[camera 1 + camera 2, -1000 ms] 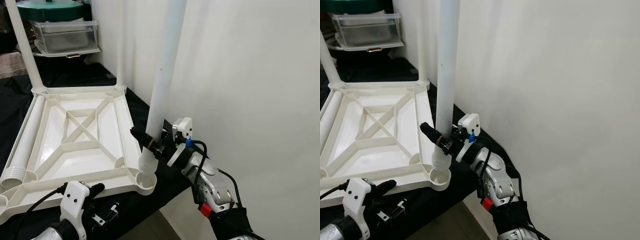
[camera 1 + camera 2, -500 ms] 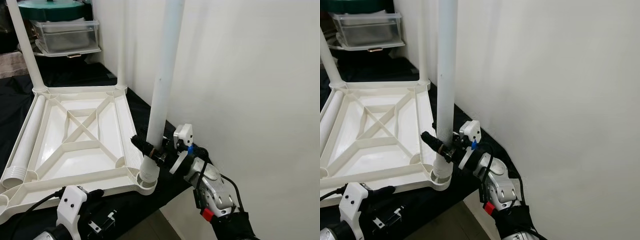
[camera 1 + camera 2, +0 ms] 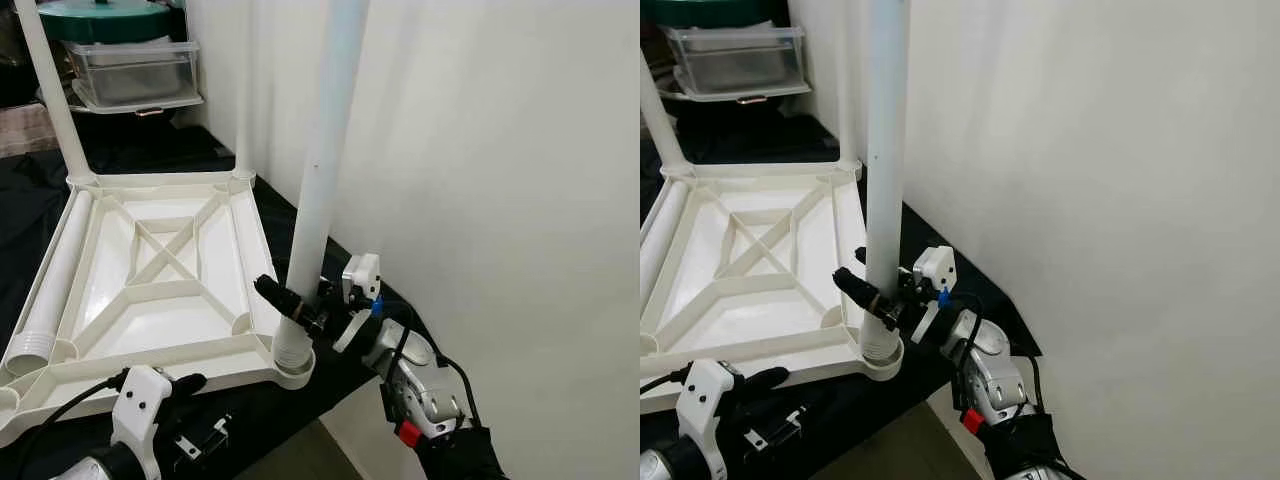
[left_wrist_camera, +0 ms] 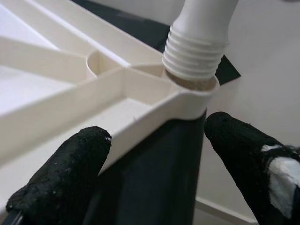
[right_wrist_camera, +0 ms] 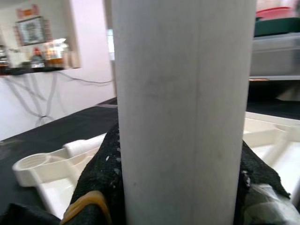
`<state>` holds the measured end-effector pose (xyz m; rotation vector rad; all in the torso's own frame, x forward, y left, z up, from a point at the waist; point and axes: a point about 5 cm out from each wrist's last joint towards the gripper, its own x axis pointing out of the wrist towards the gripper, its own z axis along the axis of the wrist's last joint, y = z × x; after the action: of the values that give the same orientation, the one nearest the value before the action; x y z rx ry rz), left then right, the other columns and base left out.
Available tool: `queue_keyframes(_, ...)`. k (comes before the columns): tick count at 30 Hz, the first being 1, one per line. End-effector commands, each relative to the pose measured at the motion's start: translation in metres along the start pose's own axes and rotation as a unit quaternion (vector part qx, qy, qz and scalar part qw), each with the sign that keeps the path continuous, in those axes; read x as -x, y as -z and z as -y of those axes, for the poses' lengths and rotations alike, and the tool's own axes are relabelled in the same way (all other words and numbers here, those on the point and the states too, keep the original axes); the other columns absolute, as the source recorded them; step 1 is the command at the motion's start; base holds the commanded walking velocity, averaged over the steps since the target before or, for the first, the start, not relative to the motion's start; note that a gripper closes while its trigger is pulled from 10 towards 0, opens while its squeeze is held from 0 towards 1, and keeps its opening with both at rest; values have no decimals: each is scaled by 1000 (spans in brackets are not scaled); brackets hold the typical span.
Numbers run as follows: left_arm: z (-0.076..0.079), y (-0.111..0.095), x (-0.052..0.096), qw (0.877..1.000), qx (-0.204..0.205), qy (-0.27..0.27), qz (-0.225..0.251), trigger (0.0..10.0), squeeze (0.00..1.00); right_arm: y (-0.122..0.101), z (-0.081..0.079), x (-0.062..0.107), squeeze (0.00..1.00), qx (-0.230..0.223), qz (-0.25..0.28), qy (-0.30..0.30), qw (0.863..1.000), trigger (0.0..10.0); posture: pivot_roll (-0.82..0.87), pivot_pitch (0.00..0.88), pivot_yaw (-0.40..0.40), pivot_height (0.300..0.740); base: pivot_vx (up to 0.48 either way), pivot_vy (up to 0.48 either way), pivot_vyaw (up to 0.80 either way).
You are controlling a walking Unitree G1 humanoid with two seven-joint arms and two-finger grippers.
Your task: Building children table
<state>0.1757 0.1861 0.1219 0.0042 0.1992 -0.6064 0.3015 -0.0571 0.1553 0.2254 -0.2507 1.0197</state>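
Note:
A white children's table top (image 3: 150,310) lies upside down on black cloth. A long white leg (image 3: 318,180) stands nearly upright, its threaded end (image 4: 196,56) just over the mouth of the near right corner socket (image 3: 293,370). My right gripper (image 3: 290,305) is shut on this leg just above the thread, and its black fingers (image 5: 101,173) wrap the tube. My left gripper (image 4: 157,140) is open, low at the near edge, with its fingertips on either side of that corner and apart from it.
Two legs (image 3: 45,90) (image 3: 240,100) stand in the far corners. A loose leg (image 3: 45,290) lies along the table top's left side. A white wall (image 3: 480,150) is close on the right. A clear bin with a green lid (image 3: 130,60) sits at the back.
The leg's threaded end has dropped from just above the corner socket to its mouth. My right gripper has moved down with it. The left gripper stays low by the near edge.

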Motion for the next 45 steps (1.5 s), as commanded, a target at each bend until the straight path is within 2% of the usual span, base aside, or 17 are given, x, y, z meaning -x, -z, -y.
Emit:
queue_keyframes(1,-2,-2,-2,1000,1,1,-1,10000,0,-14,12,-4,0,24,20,36,999,3882,178,0,-125,740,0,0,0)
queue_keyframes(2,-3,-7,-4,1000,-2,4,7,10000,0,-25,18,-9,0,32,33,52,998,8275,176,0,-124,740,0,0,0)
queue_keyframes(3,-3,-7,-4,1000,-2,4,7,10000,0,-25,18,-9,0,32,33,52,998,8275,176,0,-124,740,0,0,0)
queue_keyframes(4,-4,-11,-6,1000,-7,7,13,10000,0,-37,23,-15,0,39,48,61,996,10000,173,0,-124,740,0,0,0)
queue_keyframes(6,-4,-11,-6,1000,-7,7,13,10000,0,-37,23,-15,0,39,48,61,996,10000,173,0,-124,740,0,0,0)
queue_keyframes(8,-14,-25,-6,999,-45,18,22,10000,0,-68,27,-28,0,49,88,53,993,10000,173,0,-135,740,0,0,0)
queue_keyframes(13,-23,-39,-6,996,-80,27,28,10000,0,-83,24,-37,0,46,106,37,993,10000,177,0,-139,740,0,0,0)
queue_keyframes(16,-29,-48,-7,994,-98,29,33,10000,0,-80,15,-43,0,32,105,22,994,10000,177,0,-140,740,0,0,0)
queue_keyframes(18,-35,-59,-12,991,-118,36,44,10000,0,-68,-2,-49,0,8,94,-4,996,10000,164,0,-130,740,0,0,0)
queue_keyframes(20,-36,-62,-14,991,-123,39,46,10000,0,-64,-7,-51,0,2,90,-11,996,10000,164,0,-131,740,0,0,0)
queue_keyframes(24,-36,-62,-15,990,-124,43,47,10000,0,-62,-10,-52,0,-2,88,-14,996,10000,162,0,-129,740,0,0,0)
queue_keyframes(29,-28,-59,-31,989,-120,79,43,10000,0,-59,-26,-63,0,-28,87,-40,995,10000,156,0,-124,740,0,0,0)
queue_keyframes(35,-25,-55,-35,988,-115,91,40,10000,0,-62,-32,-66,0,-38,91,-50,994,10000,156,0,-124,740,0,0,0)
queue_keyframes(39,-23,-55,-42,987,-112,104,43,10000,0,-60,-41,-67,0,-54,86,-66,993,10000,154,0,-121,740,0,0,0)
queue_keyframes(45,-26,-57,-45,987,-116,99,46,10000,0,-60,-47,-67,0,-58,85,-76,992,10000,150,0,-117,740,0,0,0)
